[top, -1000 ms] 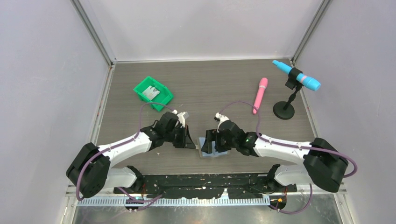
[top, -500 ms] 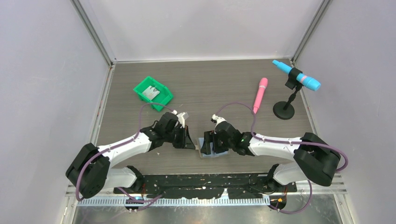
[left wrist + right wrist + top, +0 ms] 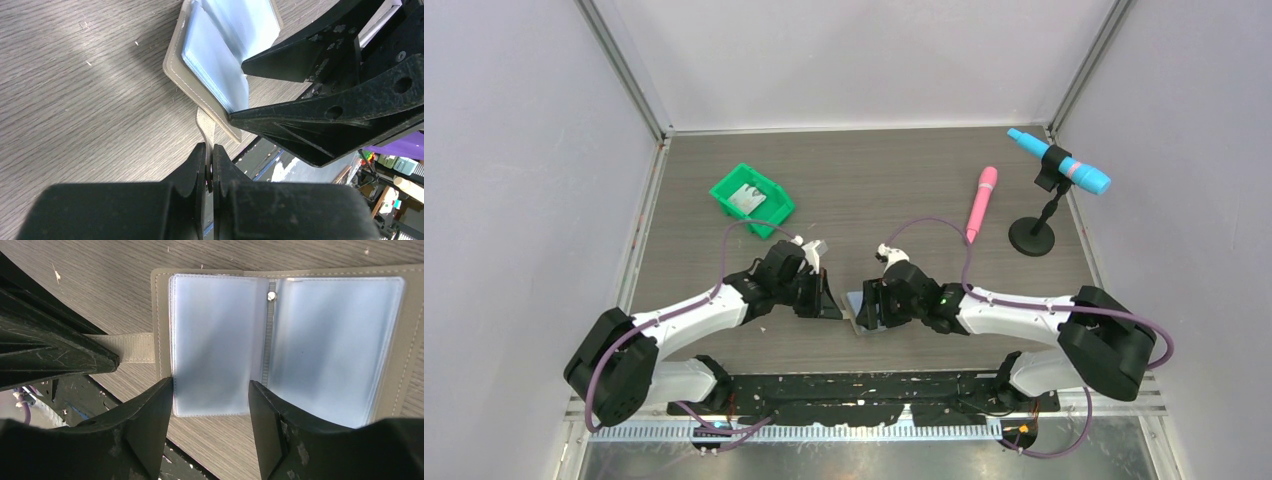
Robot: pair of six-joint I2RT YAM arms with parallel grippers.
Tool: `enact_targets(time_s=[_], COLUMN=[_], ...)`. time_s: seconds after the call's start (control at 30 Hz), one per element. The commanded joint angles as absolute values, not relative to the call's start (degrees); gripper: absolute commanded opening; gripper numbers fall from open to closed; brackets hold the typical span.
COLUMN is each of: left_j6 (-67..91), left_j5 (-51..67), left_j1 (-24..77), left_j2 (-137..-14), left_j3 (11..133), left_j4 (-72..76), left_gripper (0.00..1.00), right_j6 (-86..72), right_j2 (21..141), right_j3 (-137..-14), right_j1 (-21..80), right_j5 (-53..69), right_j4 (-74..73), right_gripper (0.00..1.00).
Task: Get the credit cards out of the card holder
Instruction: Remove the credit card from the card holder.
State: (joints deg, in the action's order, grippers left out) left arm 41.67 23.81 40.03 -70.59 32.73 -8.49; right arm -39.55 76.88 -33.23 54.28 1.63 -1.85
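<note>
The card holder [image 3: 285, 340] lies open on the table [image 3: 874, 200] between both hands; the left hand [image 3: 209, 165] pinches its grey tab [image 3: 127, 347]; the right hand [image 3: 211, 387], jaws apart, straddles the left sleeve [image 3: 215, 340], whose long axis runs straight ahead.

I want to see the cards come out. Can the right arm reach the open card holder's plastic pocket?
Probably yes: the card holder lies open, the left gripper holds its tab, and the right gripper straddles the pocket, fingers open.

1 overhead, 2 near card holder [image 3: 280, 345]
</note>
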Motion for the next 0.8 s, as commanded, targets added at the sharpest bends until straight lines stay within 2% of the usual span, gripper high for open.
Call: enact_targets(time_s=[0.0,0.43,0.77], left_j6=[40.87,39.94,39.05], left_j5=[24.83,26.57,28.94], left_j1=[40.27,40.26,40.26], left_j2=[-69.83,-69.99,-69.84], left_j3=[33.05,33.46,33.28], left_j4=[-7.85,-8.34,-8.26], left_gripper=[0.0,0.0,0.0], right_j6=[-38.74,-37.76,-38.1], right_j2=[74.78,72.57,74.92], right_j3=[-34.45,-36.18,-36.39], right_j1=[54.4,54.4,54.61], right_j5=[-1.39,-0.94,2.74], right_j4=[-2.41,-4.54,-2.71], right_gripper=[0.63,0.66,0.74])
